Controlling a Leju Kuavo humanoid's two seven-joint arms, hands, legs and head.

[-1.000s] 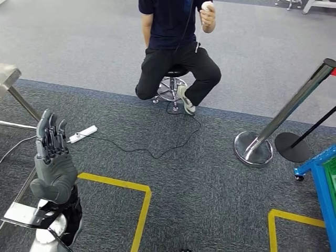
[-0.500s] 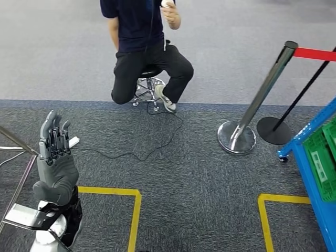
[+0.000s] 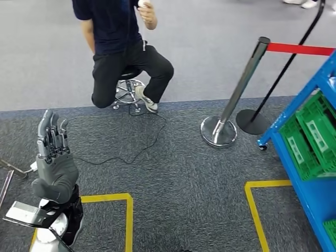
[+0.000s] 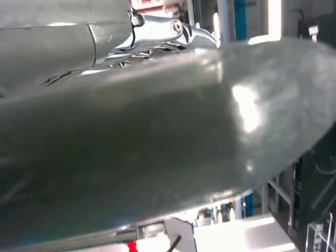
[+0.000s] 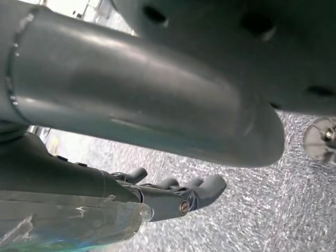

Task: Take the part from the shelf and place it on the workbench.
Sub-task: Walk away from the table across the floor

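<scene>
Grey carpet (image 3: pixel 190 178), one empty upright left hand (image 3: pixel 53 157), three green crates (image 3: pixel 311 139), right hand (image 5: pixel 174 197) empty.

One person in dark clothes (image 3: pixel 118 47) sitting on one chrome-legged stool (image 3: pixel 127 89), one chrome stanchion post (image 3: pixel 238 94), one blue metal shelf (image 3: pixel 307 173) holding three green plastic crates (image 3: pixel 313 139), two yellow tape floor outlines (image 3: pixel 259 210)

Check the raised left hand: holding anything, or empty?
Empty: the grey left hand stands upright over the carpet, fingers straight and close together, with nothing between them.

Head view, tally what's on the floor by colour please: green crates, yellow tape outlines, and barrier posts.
Green crates: 3, one barely in frame
Yellow tape outlines: 2
Barrier posts: 2
Total: 7
</scene>
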